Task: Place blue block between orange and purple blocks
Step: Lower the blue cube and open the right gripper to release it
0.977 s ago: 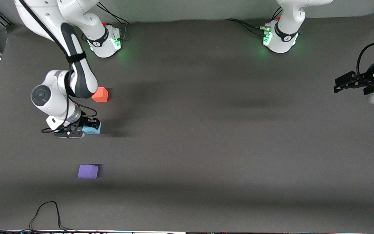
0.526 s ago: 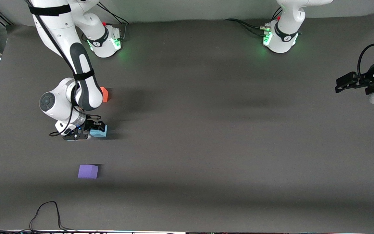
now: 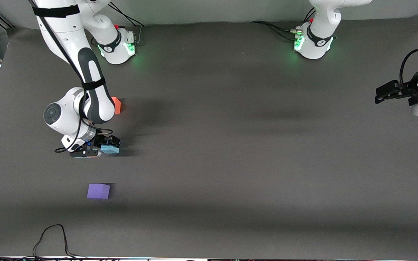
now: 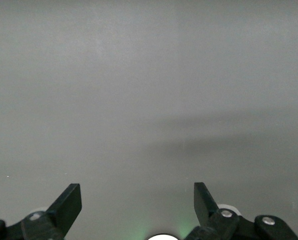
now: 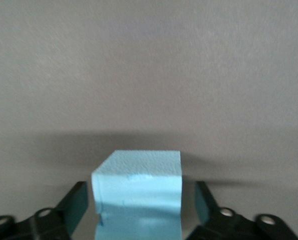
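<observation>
The light blue block (image 3: 111,148) rests on the grey table, nearer the front camera than the orange block (image 3: 117,105) and farther than the purple block (image 3: 98,191). The right arm partly hides the orange block. My right gripper (image 3: 109,145) is low over the blue block and open. In the right wrist view the blue block (image 5: 137,195) stands between the fingers of my right gripper (image 5: 138,200), with a small gap on each side. My left gripper (image 3: 380,95) waits at the left arm's end of the table. It shows open and empty in the left wrist view (image 4: 137,200).
A black cable (image 3: 51,237) loops on the table's edge nearest the front camera, near the purple block. The two arm bases (image 3: 118,45) (image 3: 312,43) stand along the edge farthest from the front camera.
My right gripper moved the blue block a little toward the left arm's end, and its arm came to cover more of the orange block. In the last half second the gripper has been opening.
</observation>
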`<state>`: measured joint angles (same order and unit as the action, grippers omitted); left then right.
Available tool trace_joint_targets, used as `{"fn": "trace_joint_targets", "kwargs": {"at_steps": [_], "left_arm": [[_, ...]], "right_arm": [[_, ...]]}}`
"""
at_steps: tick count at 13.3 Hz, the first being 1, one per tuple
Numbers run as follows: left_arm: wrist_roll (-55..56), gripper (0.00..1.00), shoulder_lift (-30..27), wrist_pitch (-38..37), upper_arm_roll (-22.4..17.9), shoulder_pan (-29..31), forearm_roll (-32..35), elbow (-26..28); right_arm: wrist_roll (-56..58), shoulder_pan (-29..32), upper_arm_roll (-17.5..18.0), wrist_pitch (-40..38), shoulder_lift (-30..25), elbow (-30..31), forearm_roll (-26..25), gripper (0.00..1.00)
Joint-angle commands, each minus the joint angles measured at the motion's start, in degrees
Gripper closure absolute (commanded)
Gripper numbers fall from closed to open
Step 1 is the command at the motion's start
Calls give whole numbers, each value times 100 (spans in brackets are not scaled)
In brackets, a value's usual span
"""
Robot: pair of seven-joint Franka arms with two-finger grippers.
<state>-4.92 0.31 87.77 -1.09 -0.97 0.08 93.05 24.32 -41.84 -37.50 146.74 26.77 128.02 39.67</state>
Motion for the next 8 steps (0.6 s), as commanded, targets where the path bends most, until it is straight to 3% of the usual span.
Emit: {"fn": "trace_joint_targets", "kwargs": {"at_steps": [1,3,5,8], "left_arm": [[-18,0,4,30,-67,-96,36,2],[-26,0,13,100,-76,-96,27,-15],[-35,0,30,126,-67,-88,36,-15],[-35,0,30,161,-76,-87,36,-15]], "right_arm": [[135,-157,-406,-564,-583,-48,-2,0],[-83,-385,-853,-978,-996,-267,-720,0],[-671,-553,-1188,-1915,-1357,-793,-1467,0],[-1594,-553,-1216,-3691,-1911,-1979,-2514,0]]}}
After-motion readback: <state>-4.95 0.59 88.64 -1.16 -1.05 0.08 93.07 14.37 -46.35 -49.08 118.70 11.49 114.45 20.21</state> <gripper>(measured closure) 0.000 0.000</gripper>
